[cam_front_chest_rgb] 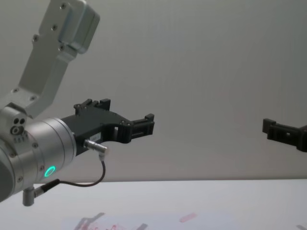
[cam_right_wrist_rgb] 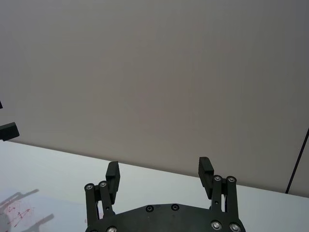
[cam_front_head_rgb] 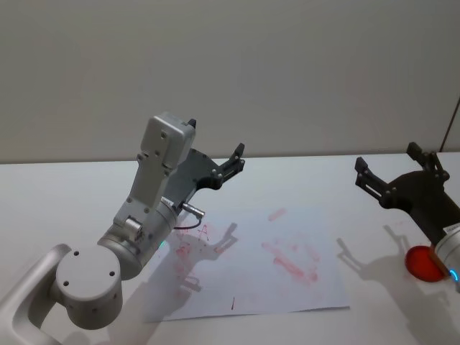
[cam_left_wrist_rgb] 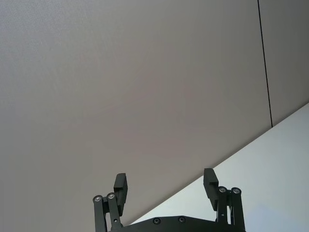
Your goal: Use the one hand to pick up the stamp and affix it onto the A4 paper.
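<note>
1. Fingers (cam_left_wrist_rgb: pixel 120 187) of the left gripper (cam_left_wrist_rgb: pixel 164 180) stand spread wide apart. There is nothing between them and nothing touching them.
2. In the head view this gripper sits at the end of a pale grey-white boxy link (cam_front_head_rgb: pixel 162 154). It is raised well above the table (cam_front_head_rgb: pixel 65 190) and points forward and upward toward the wall (cam_front_head_rgb: pixel 215 65).
3. Its shadow (cam_front_head_rgb: pixel 224 238) falls on the left part of the sheet below, so the pincer hangs over the paper without touching it.
4. The A4 paper (cam_front_head_rgb: pixel 251 284) lies flat on the white table between the two arms. Red and pink marks (cam_front_head_rgb: pixel 291 262) are smeared over its left side and middle.
5. The right gripper (cam_right_wrist_rgb: pixel 159 168) is also wide open and empty. It is lifted clear of the table to the right of the paper, well apart from it, and faces the wall.
6. A red round object (cam_front_head_rgb: pixel 422 262) lies on the table just beside the right arm's wrist. It is off the paper to the right, and the arm partly covers it.
</note>
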`<state>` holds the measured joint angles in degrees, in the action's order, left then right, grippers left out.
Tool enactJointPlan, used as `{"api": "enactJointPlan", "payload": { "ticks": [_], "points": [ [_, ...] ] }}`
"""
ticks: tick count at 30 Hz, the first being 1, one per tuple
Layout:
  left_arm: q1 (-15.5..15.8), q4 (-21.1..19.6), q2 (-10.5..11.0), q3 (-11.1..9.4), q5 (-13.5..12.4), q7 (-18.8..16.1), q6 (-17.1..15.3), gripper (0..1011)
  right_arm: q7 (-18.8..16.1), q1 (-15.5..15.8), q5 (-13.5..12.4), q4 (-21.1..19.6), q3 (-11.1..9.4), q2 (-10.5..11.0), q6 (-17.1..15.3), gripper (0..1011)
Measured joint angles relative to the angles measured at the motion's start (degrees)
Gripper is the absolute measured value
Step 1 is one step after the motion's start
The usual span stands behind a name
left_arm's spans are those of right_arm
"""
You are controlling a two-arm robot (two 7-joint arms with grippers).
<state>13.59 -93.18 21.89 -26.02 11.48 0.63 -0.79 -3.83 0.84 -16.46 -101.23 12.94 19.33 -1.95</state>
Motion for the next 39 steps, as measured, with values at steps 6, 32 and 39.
{"api": "enactJointPlan", "payload": {
  "ticks": [6,32,39],
  "points": [
    [0.00,0.00,0.00,0.00,0.00,0.00,0.00,1001,0.00,0.00,0.00,0.00,-0.01,0.00,0.00,1001],
    [0.00,0.00,0.00,0.00,0.00,0.00,0.00,1001,3.53,9.88,-5.05,-5.21,-5.32,8.40,-3.28,1001],
    [0.00,0.00,0.00,0.00,0.00,0.00,0.00,1001,4.73,12.75,-5.56,-6.04,-6.68,10.44,-4.74,1001]
  ]
}}
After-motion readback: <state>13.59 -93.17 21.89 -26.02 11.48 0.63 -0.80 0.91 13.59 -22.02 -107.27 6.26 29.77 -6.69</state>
